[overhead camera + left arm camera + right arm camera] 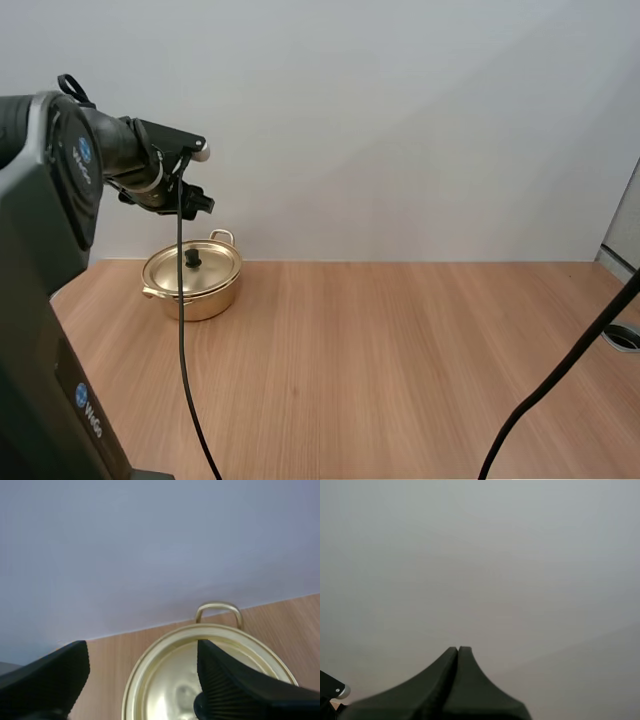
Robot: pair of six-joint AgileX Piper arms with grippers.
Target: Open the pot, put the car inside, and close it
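L gripper [141,647] open above pot [200,297], lid [192,270] on, near wall [400,120]; R gripper [458,651] closed, empty.

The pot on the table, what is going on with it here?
The left gripper hangs open above the pot, which stands at the far left of the table. The lid is on the pot, and its black knob is not gripped. The right gripper is shut on nothing.
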